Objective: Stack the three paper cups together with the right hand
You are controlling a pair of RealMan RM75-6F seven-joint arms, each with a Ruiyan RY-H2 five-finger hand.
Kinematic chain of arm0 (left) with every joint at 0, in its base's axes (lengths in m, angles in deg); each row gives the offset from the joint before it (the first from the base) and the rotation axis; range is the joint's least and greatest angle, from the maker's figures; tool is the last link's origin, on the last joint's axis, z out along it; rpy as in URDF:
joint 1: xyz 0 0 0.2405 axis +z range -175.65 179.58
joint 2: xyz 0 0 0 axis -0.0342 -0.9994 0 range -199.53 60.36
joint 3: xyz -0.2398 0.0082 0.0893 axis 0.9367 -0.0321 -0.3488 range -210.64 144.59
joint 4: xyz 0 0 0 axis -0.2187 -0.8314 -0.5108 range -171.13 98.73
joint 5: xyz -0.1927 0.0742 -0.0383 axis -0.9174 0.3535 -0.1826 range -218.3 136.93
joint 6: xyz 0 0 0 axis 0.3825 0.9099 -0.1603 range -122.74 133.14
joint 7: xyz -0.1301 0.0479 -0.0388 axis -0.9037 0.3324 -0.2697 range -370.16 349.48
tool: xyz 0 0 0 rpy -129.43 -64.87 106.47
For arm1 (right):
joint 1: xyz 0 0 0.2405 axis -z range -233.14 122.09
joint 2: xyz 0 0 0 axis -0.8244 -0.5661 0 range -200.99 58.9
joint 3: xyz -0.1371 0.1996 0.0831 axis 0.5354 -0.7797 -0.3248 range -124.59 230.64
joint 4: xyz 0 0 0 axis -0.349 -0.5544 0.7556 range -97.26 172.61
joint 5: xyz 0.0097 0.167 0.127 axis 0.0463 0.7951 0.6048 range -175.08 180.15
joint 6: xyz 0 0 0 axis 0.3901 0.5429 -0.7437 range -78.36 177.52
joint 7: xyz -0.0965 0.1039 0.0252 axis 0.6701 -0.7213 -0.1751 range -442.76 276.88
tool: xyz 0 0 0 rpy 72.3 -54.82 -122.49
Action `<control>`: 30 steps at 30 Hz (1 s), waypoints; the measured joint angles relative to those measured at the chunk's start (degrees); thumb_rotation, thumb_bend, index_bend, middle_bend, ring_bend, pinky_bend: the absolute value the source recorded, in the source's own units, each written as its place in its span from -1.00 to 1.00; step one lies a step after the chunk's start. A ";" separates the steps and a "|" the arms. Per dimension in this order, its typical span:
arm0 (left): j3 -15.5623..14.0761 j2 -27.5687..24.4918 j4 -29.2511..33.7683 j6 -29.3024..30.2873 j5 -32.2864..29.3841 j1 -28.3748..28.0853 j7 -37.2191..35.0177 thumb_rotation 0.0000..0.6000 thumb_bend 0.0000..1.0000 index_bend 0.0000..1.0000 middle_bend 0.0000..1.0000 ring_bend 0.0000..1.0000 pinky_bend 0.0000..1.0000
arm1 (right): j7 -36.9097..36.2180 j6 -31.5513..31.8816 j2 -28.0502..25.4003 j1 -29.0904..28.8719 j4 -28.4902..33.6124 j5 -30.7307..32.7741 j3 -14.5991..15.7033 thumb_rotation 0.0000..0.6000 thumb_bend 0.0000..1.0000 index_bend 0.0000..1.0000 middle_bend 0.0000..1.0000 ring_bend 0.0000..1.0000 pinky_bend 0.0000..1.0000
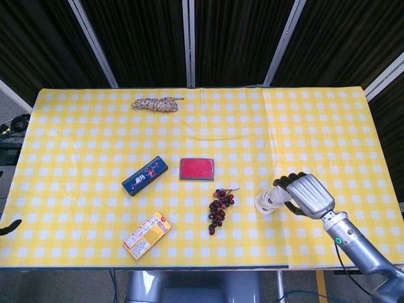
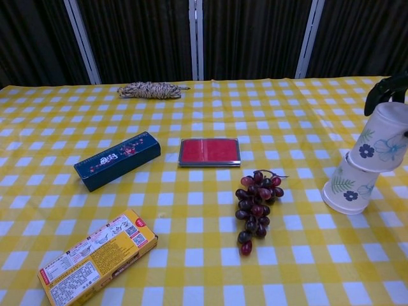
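Note:
My right hand (image 1: 307, 195) grips a white paper cup (image 2: 379, 142) with a blue flower print, upside down and tilted. Its rim sits over the top of a second upturned cup (image 2: 347, 189) with a leaf print, which stands on the yellow checked tablecloth (image 1: 95, 145) at the right. In the head view the two cups (image 1: 266, 202) overlap as one white shape just left of the hand. In the chest view only dark fingertips (image 2: 386, 88) show above the held cup. I see no separate third cup. Of my left hand only a dark sliver (image 1: 9, 226) shows at the left edge.
A bunch of dark grapes (image 1: 219, 208) lies just left of the cups. A red flat case (image 1: 196, 169), a dark blue box (image 1: 144, 175) and a yellow packet (image 1: 147, 235) lie further left. A coil of rope (image 1: 154, 104) lies at the far side.

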 measured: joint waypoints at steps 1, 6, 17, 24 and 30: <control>0.00 0.02 0.01 0.07 -0.03 0.03 0.04 1.00 -1.00 -1.00 -1.00 -1.00 -1.00 | 0.40 -0.05 0.22 0.01 -0.01 0.14 -0.07 1.00 -0.30 -0.36 -0.28 -0.31 -0.08; 0.13 0.00 -0.08 0.07 -0.35 0.05 -0.17 1.00 -1.00 -1.00 -1.00 -1.00 -1.00 | 1.06 -1.42 0.05 -0.13 0.28 0.46 0.15 1.00 -0.90 -0.80 -0.75 -0.75 -0.41; 0.06 0.00 -0.12 0.03 -0.22 0.03 -0.09 1.00 -1.00 -1.00 -1.00 -1.00 -1.00 | 0.71 -2.20 -2.14 0.43 2.17 -0.92 1.40 1.00 -0.99 -0.97 -0.99 -1.00 -0.78; 0.49 0.74 -0.98 1.60 0.31 0.19 -0.35 1.00 -1.00 -1.00 -1.00 -1.00 -1.00 | 1.33 3.60 -3.20 3.53 1.73 -1.60 1.43 1.00 -1.00 -1.00 -1.00 -1.00 -1.00; 0.93 2.63 -3.38 4.26 2.02 0.63 -1.31 1.00 -1.00 -1.00 -1.00 -1.00 -1.00 | 1.91 11.94 -3.43 8.83 1.58 -1.81 1.70 1.00 -1.00 -1.00 -1.00 -1.00 -1.00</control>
